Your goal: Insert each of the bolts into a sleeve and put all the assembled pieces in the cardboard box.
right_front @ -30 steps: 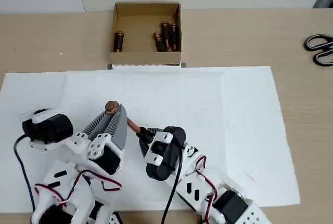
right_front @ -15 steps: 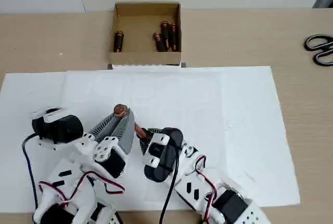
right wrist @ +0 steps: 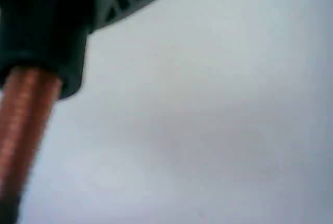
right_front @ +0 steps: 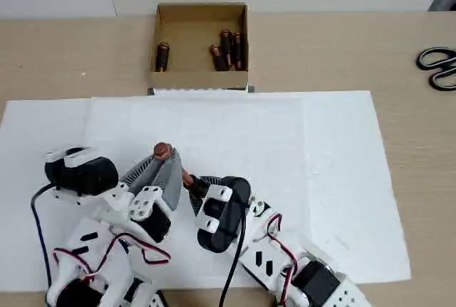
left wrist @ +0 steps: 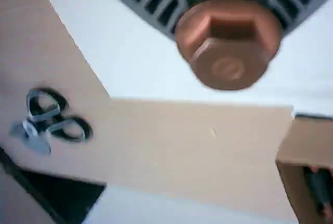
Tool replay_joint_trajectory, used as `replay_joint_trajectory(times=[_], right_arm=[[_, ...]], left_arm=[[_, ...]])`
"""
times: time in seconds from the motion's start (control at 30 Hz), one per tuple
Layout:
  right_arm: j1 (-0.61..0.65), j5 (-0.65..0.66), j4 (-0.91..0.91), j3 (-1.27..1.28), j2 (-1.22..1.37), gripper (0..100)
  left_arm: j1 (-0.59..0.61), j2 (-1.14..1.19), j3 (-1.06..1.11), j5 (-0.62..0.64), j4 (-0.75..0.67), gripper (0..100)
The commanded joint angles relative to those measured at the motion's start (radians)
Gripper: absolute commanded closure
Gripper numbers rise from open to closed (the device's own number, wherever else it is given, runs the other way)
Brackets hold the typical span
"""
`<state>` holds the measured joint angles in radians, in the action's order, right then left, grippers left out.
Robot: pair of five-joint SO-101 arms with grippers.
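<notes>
1. desk (right_front: pixel 320 43): pale wood, carries everything listed.
2. paper sheet (right_front: pixel 285 150): white, spread over the near part of the desk; both arms work above its near left area.
3. right pincer (right_front: pixel 196 184): closed around a dark sleeve, aimed toward the far left.
4. left pincer (right_front: pixel 165 161): just beside the right one, on its left. Its grey ribbed fingers are closed on a bolt close under the head.
5. cardboard box (right_front: pixel 199 79): open-topped, at the far edge of the paper sheet, well apart from both pincers.
6. scissors (right_front: pixel 436 66): at the right edge of the desk, not in use.
7. bolt (right_front: pixel 162 152): copper, with the hex head just past the left fingertips. Bare shank shows between the two pincers. The long axis runs diagonally from the head at the far left to the sleeve at the near right.
8. sleeve (right wrist: pixel 47 42): the shank enters its mouth, and much of the shank is outside it. I judge insertion begun but not seated. The next push must follow the diagonal axis, sleeve toward head, and any tilt risks binding.
9. assembled pieces (right_front: pixel 226 45): four lie in the box, one on the left and three grouped on the right.
</notes>
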<state>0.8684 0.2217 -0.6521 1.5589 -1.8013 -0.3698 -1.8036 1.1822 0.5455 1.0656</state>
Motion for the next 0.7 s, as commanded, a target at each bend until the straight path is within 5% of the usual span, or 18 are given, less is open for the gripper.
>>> replay_joint_trajectory(times=[0.0, 0.67], right_arm=[[0.004, 0.012, 0.031, -0.072, -0.013, 99.5], [-0.002, 0.014, 0.03, -0.157, -0.012, 99.5]], left_arm=[[-0.066, -0.006, -0.005, 0.005, 0.052, 99], [-0.087, -0.008, 0.18, -0.084, 0.063, 99]])
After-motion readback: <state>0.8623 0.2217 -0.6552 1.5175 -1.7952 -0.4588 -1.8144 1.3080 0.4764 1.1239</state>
